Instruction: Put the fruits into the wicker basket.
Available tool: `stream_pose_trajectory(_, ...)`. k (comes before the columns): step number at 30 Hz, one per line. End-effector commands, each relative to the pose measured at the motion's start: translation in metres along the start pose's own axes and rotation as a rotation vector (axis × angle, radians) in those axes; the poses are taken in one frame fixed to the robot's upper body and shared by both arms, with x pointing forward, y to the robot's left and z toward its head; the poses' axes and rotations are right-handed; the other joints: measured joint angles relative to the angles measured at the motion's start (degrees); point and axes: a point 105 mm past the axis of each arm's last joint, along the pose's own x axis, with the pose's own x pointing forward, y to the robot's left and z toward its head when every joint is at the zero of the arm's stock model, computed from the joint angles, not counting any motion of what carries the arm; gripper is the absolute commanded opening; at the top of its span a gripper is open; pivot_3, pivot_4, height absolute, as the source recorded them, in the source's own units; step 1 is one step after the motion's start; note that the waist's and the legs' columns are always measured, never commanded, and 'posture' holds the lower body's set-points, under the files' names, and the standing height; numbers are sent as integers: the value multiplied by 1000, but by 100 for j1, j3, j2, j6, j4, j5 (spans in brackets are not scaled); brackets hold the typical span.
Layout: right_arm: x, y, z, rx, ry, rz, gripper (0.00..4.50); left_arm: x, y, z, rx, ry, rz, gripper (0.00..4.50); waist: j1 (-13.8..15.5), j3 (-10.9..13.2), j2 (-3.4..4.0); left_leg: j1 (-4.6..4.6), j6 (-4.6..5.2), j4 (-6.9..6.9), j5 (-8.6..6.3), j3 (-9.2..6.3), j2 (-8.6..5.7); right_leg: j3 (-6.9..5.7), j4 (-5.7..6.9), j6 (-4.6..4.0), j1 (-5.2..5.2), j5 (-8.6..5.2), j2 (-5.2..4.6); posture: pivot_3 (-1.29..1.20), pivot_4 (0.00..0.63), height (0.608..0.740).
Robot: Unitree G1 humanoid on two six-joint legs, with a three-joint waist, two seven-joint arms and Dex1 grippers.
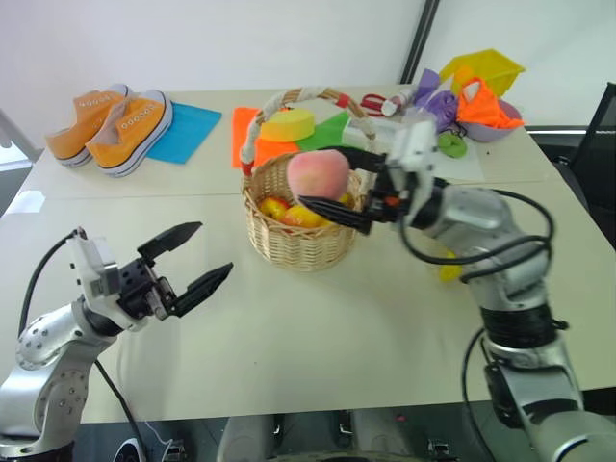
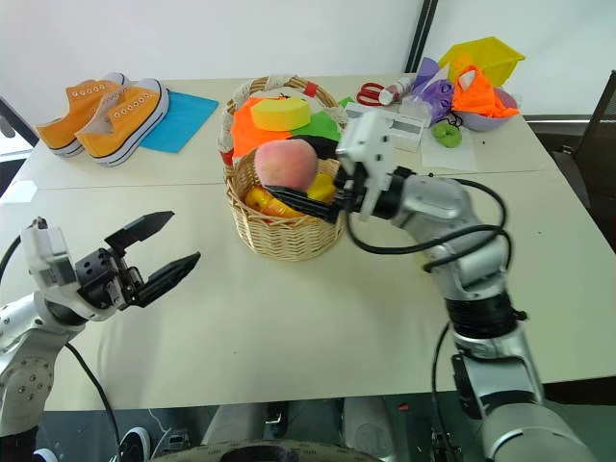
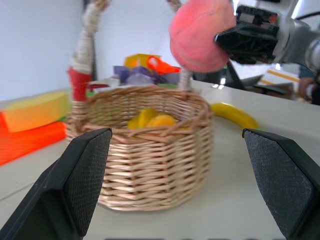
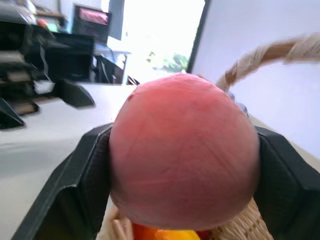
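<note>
White walls back a pale table [image 1: 318,327] that carries orange sneakers [image 1: 111,125], a blue cloth [image 1: 188,130] and a purple bowl [image 1: 481,120] at its far side. From the head, the right gripper [image 1: 332,188] clamps the peach [image 1: 319,174] above the wicker basket [image 1: 298,236], which already holds yellow fruit; the left gripper [image 1: 197,255] hovers wide apart nearby. The left wrist shows a banana [image 3: 234,115] lying on the table just beyond the basket. The right wrist shows a window and a dark chair behind the peach.
</note>
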Motion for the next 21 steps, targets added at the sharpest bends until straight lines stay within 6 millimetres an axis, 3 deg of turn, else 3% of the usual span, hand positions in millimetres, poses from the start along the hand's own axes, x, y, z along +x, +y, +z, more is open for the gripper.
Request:
stream_pose_trajectory(1,11,-15,-3,-48,-6,-103,3723,7,-5,4,30,-13,-5,4500,-11,0,1,0,0,1,0,3,0,1,2,0,-1,0,0,0,150,740)
stream_pose_trajectory(2,10,-16,-3,-48,-9,-109,4298,8,-7,4,29,-14,-6,4500,-1,0,1,0,0,1,0,3,0,1,5,0,-2,0,0,0,150,740)
stream_pose_trajectory(3,9,-16,-4,-49,-13,-111,4467,9,-8,4,29,-15,-7,4500,7,1,1,0,0,1,0,3,0,1,7,0,-2,1,0,0,150,740)
stream_pose_trajectory(8,-5,-7,5,-30,-55,-66,4467,9,-11,4,15,-15,-10,4500,-6,1,1,1,0,0,0,2,1,1,10,1,-4,1,0,0,150,740)
stream_pose_trajectory(12,-38,1,30,82,-161,-27,4467,10,-17,2,0,-3,-54,4500,-2,1,2,1,1,0,0,2,2,1,12,1,-4,1,0,0,150,740)
stream_pose_trajectory(15,-76,4,10,137,-15,-65,4467,14,-23,-1,-13,8,-108,4500,68,0,1,1,3,0,-2,-2,2,0,6,0,1,0,-4,0,150,740)
stream_pose_trajectory(19,-132,-30,-40,145,296,-378,4467,22,-32,-2,-29,0,-175,4500,85,-2,7,2,5,0,-3,5,2,3,-10,-21,5,-10,-8,0,150,740)
stream_pose_trajectory(21,-158,-45,-55,172,383,-552,4467,25,-34,-2,-34,-5,-204,4500,90,-2,7,4,4,0,-3,8,3,4,-6,-22,4,-10,-8,0,150,740)
